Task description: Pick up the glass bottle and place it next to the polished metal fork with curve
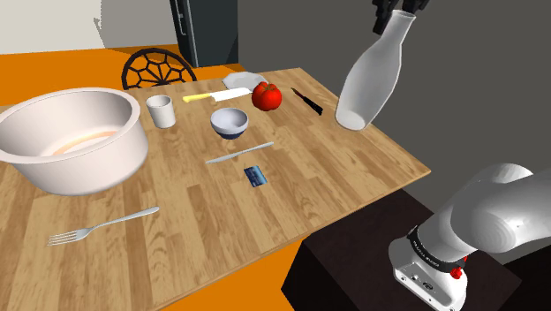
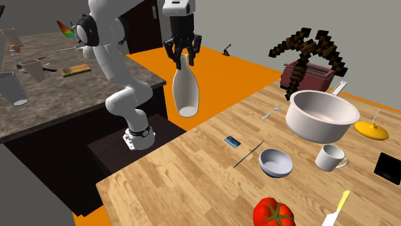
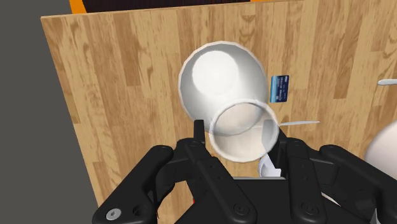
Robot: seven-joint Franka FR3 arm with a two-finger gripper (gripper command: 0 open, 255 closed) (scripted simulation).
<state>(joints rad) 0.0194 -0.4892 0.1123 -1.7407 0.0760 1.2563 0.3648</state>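
Bottle (image 1: 373, 75): pale and whitish with a long neck. It hangs in the air at the upper right of the shoulder view, its base tilted toward the lower left, clear of the bench (image 1: 309, 199).
Claw (image 1: 402, 9): clenched on the bottle's neck. In the wrist view the black fingers (image 3: 199, 132) press the neck's rim from either side.
Fork (image 1: 104, 223): silvery, lying flat at the lower left of the shoulder view, below the big white bowl (image 1: 71, 141). In the second exterior view it sits right of centre, beside that bowl.
Gap: bottle and fork are well apart. A slim utensil (image 1: 240, 153), a blue card (image 1: 255, 176) and a small bowl (image 1: 230, 122) lie in the stretch between them.
Done: the grasp and lift look finished, judging by the bottle hanging free of the wood.
Left: carry the bottle across the bench toward the fork, lower it, stand it on bare wood beside the fork, then release.
Progress: roughly the first half, by this reckoning; none of the placing shows as done.
Landing spot: the wood on the fork's side away from the big bowl looks bare, so there is probably room there.
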